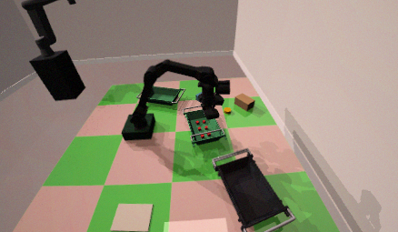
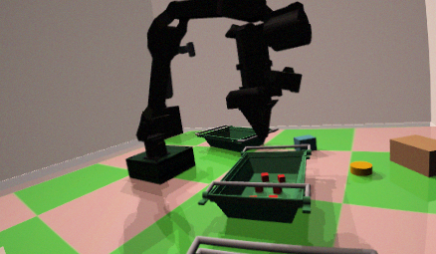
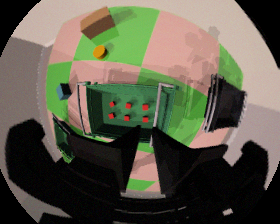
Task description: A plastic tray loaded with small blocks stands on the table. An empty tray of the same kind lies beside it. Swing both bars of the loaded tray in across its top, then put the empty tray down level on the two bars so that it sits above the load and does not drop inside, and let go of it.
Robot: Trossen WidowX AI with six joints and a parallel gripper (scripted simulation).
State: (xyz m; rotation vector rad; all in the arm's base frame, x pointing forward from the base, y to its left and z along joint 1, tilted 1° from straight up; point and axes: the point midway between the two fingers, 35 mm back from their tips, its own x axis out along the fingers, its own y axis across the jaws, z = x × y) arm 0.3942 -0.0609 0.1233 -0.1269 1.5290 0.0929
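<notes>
The green loaded tray [image 1: 213, 138] [image 2: 259, 209] [image 3: 123, 90] stands upright with small red blocks [image 1: 199, 128] [image 2: 281, 178] [image 3: 128, 105] inside. Its near bar [image 2: 239, 183] [image 3: 157, 107] lies in across the top, near that end. Its far bar [image 2: 279, 147] [image 3: 80, 107] stands out beyond the far end. The empty green tray [image 1: 161, 95] [image 2: 231, 136] [image 3: 63, 142] stands upright at the back left. My gripper [image 1: 212, 115] [image 2: 263, 140] [image 3: 145, 128] is narrowly open with nothing between its fingertips, above the far part of the loaded tray and clear of both bars.
A large black tray [image 1: 247, 189] [image 3: 226, 107] lies at the near right. A blue block [image 2: 305, 142] [image 3: 64, 91], a yellow disc [image 1: 227, 110] [image 2: 361, 168] [image 3: 99, 51] and a brown box [image 1: 244, 102] [image 2: 415, 152] [image 3: 97, 23] lie beyond the loaded tray. A beige slab [image 1: 132, 216] lies in front.
</notes>
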